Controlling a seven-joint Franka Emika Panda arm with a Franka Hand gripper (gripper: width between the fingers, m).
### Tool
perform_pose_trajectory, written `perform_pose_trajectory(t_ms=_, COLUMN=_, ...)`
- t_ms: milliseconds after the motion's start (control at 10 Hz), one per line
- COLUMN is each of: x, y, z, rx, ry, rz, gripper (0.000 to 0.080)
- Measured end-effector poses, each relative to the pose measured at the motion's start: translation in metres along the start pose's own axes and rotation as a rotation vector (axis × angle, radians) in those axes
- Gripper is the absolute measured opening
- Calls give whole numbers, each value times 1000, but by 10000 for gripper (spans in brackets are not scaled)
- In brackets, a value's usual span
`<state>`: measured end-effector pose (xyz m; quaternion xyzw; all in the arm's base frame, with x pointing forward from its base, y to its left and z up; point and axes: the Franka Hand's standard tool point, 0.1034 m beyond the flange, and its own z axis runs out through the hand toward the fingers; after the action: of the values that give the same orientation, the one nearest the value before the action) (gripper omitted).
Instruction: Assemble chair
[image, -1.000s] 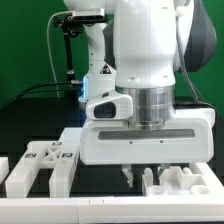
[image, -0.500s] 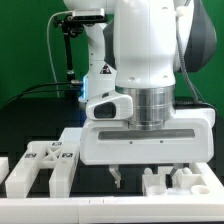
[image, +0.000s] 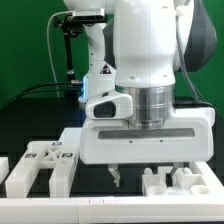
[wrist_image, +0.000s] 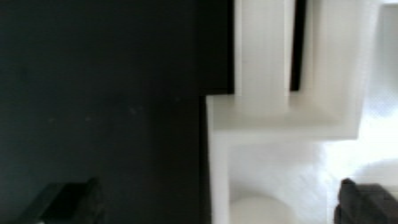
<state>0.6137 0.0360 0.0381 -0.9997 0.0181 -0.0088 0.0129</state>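
— While the arm fills the middle of the exterior view, how does it stand?

— Upright, with the wrist turned straight down. Its broad white end block sits level, low over the black desk.

— And the chair?

— It is in loose white pieces on the desk. A tagged chair piece lies at the lower left of that frame, with two prongs reaching toward the bottom edge. A knobbed chair piece lies at the lower right, its long axis running across the frame.

— What does the wrist camera see?

— A slotted chair piece lying flat. It has two long bars with a dark slot between them, and they run crosswise to the line joining the fingers.

— The jaws?

— They are spread wide and grip nothing. The slotted piece lies under the gap, off toward one finger. That finger shows against the white plastic, and I cannot tell whether it touches. The other finger hangs over bare desk.
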Motion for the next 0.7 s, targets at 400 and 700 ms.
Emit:
perform_pose_trajectory(t_ms=400, x=-31, y=-3, z=-35, rx=2, ry=-106, rz=10, gripper=649)
perform_pose_trajectory(t_ms=700, x=-35, y=-4, z=-32, rx=-2, ry=-300, rz=6, gripper=649)
